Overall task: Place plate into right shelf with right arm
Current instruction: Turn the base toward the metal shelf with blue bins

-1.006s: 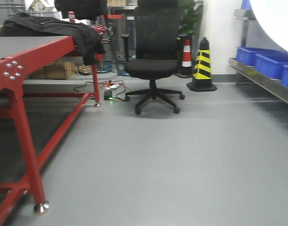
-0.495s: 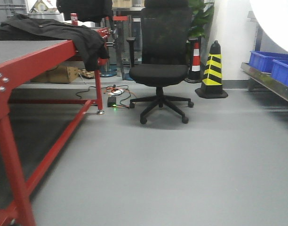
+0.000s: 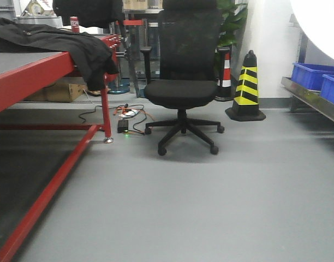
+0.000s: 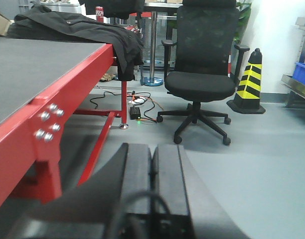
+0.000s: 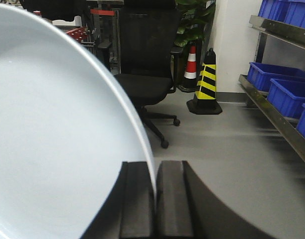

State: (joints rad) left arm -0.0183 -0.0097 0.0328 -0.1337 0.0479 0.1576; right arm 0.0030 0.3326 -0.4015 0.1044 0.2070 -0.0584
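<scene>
— Where is the plate [image 5: 58, 124]?

— In the right pincer [image 5: 155, 196]. Its two dark fingers pinch the plate's rim, one on each face, right at the lower edge of the wrist view. From that grip the white disc sweeps up and to the left, filling the left half of the picture.

— Is it anywhere near the shelf [image 5: 272, 113]?

— Apart from it. The steel shelf runs along the right side of the room with blue crates [image 5: 287, 94] on its tiers, and open grey floor [image 3: 210, 207] lies between it and the plate. In the front view the plate shows only as a blurred white patch in the top right corner.

— And the left pincer [image 4: 152, 164]?

— Its fingers are pressed flat together, only a thin seam showing between them. It points over the floor beside the red table [image 4: 63, 94].

— What else stands around?

— A black jacket [image 4: 82, 27] lies on the table, one end hanging over the corner. A black office chair [image 3: 183, 90] stands in the middle of the room, and a yellow-and-black cone [image 3: 246, 90] sits by the white wall, between the chair and the shelf.
</scene>
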